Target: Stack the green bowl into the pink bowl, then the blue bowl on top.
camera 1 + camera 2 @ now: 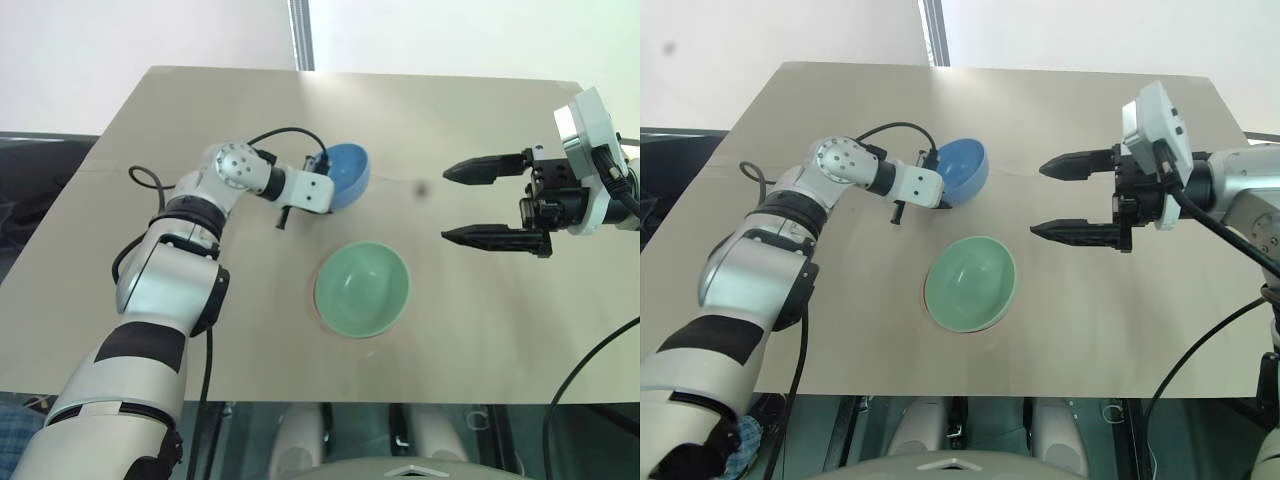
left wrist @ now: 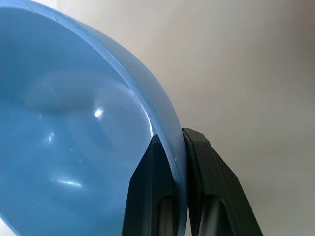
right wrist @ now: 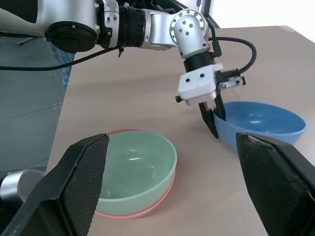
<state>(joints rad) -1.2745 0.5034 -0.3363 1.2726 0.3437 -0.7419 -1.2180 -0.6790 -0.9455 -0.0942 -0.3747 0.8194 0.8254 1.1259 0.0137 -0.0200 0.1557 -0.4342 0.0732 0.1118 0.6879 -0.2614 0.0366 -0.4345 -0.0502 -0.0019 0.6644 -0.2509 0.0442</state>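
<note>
Jaws, left: your left gripper (image 3: 214, 119) had pinched shut on the rim of the blue bowl (image 1: 345, 172), one finger inside, one outside.
Jaws, right: your right gripper (image 1: 468, 203) stood spread wide, holding nothing.
Blue bowl: resting on the table (image 1: 480, 110), behind the stack.
Green bowl (image 1: 362, 288): nested inside the pink bowl (image 3: 147, 212), between your two arms.

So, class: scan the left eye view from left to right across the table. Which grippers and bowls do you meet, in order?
left gripper shut on the blue bowl's rim → blue bowl → green bowl nested in the pink bowl → open right gripper.
</note>
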